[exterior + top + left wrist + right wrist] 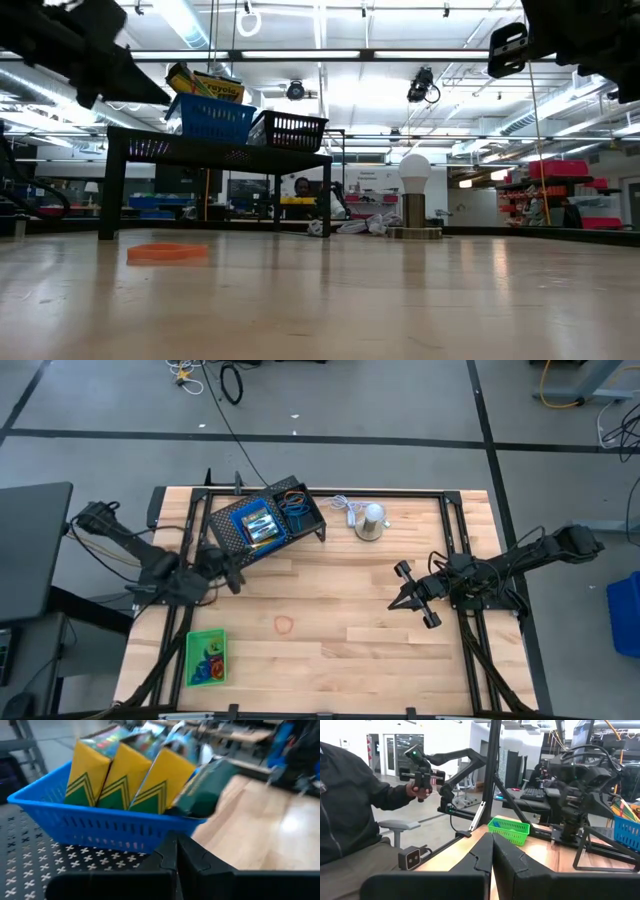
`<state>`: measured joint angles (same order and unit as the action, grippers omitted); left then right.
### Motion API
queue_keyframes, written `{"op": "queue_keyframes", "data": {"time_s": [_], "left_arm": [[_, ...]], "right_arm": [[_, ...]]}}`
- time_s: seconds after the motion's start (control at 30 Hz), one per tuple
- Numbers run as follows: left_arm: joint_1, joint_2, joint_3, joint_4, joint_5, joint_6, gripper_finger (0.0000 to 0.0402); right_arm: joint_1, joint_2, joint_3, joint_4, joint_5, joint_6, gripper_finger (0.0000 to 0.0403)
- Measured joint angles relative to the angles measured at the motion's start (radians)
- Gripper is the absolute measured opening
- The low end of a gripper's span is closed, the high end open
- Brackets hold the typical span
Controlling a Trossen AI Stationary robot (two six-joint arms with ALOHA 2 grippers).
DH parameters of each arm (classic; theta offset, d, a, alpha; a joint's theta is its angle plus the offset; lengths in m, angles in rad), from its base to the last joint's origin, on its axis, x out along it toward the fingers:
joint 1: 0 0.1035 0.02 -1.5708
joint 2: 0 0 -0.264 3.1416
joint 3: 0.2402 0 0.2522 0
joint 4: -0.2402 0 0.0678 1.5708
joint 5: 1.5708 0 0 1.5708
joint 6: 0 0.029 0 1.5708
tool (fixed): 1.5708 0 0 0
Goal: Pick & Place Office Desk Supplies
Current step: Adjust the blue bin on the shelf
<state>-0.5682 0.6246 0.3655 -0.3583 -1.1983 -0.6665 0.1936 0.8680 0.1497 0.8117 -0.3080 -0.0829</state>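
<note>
Crayon boxes point(125, 775) upright in blue tray point(95, 827) on rack, sorted. Left end effector point(176, 857) clenched empty beside tray. Right end effector point(415, 595) clenched, idle above counter point(340, 630). Orange loop point(284, 624) lies loose, unsorted.

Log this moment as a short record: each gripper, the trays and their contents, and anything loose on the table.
left gripper: shut, empty, beside the black mesh rack
right gripper: shut, empty, raised over the table's right half
blue tray: on the rack, holding crayon boxes
black mesh tray: on the rack beside the blue one
green tray: near front left corner, small coloured items inside
orange loop: lying loose mid-table
</note>
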Motion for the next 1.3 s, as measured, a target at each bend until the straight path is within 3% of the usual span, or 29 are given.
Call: {"op": "queue_keyframes", "data": {"time_s": [0.23, 0.5, 1.3], "left_arm": [[0.142, 0.091, 0.068, -0.122, 0.097, -0.034, 0.0001], [0.224, 0.156, 0.14, -0.341, 0.115, -0.147, 0.0001], [0.396, 0.159, 0.147, -0.348, 0.116, 0.018, 0.0001]], "right_arm": [[0.0, 0.0, 0.0, 0.0, 0.0, 0.0, 0.0013], [0.0, 0.0, 0.0, 0.0, 0.0, 0.0, 0.0013], [0.0, 0.0, 0.0, -0.001, -0.002, -0.003, 0.0013]]}}
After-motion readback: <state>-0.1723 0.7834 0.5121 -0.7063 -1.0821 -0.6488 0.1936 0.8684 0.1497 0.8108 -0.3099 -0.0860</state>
